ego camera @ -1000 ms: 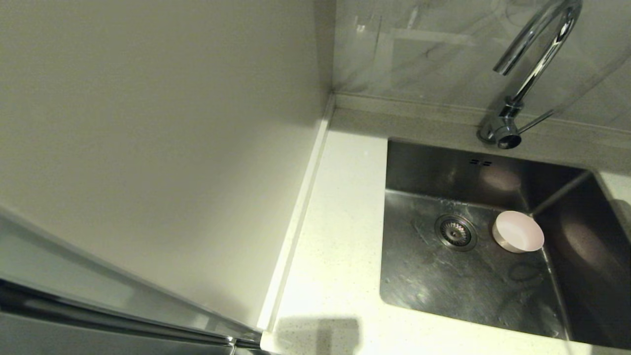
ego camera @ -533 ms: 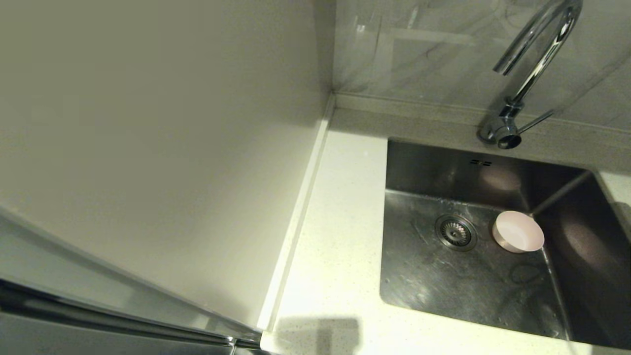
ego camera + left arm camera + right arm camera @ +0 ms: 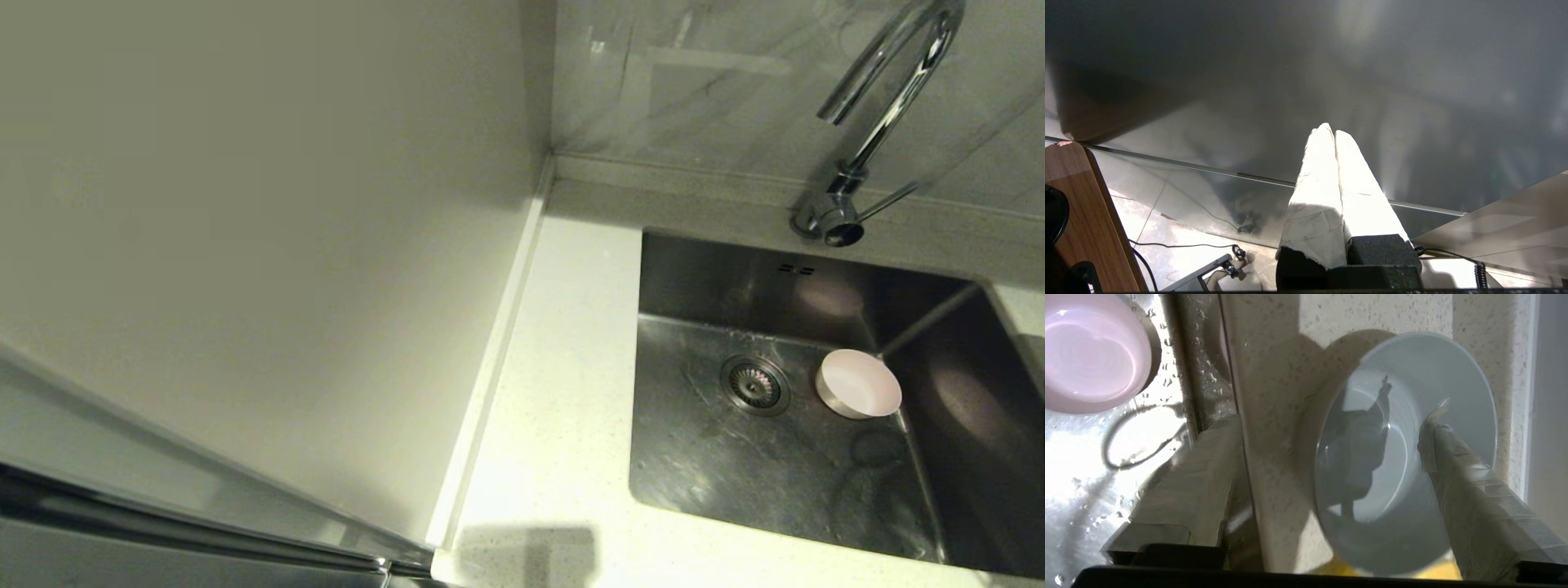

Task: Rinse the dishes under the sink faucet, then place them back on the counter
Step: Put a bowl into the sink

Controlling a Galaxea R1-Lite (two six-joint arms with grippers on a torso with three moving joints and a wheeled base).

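Note:
A pale pink bowl [image 3: 857, 384] sits upright on the sink [image 3: 735, 474] floor, just right of the drain [image 3: 753, 384] and below the chrome faucet [image 3: 886, 98], which runs no water. The right wrist view shows that pink bowl [image 3: 1090, 355], and a grey bowl [image 3: 1392, 490] on the counter [image 3: 1274, 375] beside the sink. My right gripper [image 3: 1327, 424] hangs open over the grey bowl. One of its fingers [image 3: 1466, 477] is above the bowl's inside, the other above the sink edge. A strip of yellow bowl [image 3: 1437, 573] shows beside the grey one. My left gripper [image 3: 1331, 130] is parked, shut and empty.
A plain white upright panel [image 3: 245, 245] walls off the counter [image 3: 563, 392] left of the sink. A tiled wall stands behind the faucet. Water drops lie on the sink's rim and floor. Neither arm shows in the head view.
The pink bowl and the faucet have not moved. Only a faint shadow at the sink's right side has shifted.

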